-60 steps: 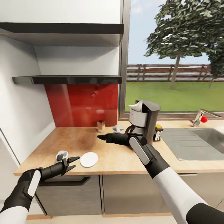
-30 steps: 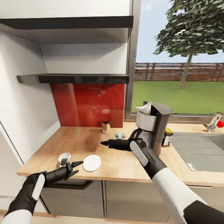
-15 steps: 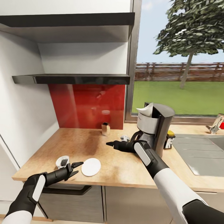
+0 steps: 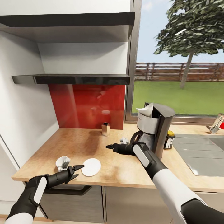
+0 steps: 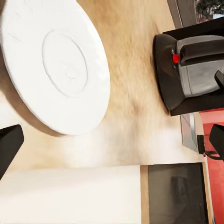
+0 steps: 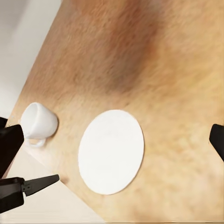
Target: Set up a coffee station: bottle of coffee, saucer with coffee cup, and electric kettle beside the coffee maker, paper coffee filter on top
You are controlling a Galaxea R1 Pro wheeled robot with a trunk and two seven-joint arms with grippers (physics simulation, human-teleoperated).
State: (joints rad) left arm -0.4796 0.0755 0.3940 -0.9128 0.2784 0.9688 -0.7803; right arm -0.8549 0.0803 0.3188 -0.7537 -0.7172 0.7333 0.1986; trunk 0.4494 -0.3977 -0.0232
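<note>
While the right gripper (image 4: 109, 146) hangs over bare worktop in front of the coffee maker (image 4: 153, 128), its tips reading as pressed together in the head view though its wrist view shows them at the frame's two edges, so I cannot tell its state for sure, the left gripper (image 4: 76, 171) has slipped lower and nearer the counter's front edge than half a second ago. Its fingers stay spread and hold nothing. The saucer (image 4: 90, 166) lies just beyond its tips on the kitchen countertop (image 4: 93, 143), and the coffee cup (image 4: 62, 162) stands just to the outer side of the gripper, apart from the saucer. Neither has been lifted. The paper coffee filter (image 4: 144, 109) already sits on top of the machine, and the bottle of coffee (image 4: 169, 139) stands just behind it. That small retreat looks like lining up for the saucer or cup, which both remain well apart from the coffee maker.
</note>
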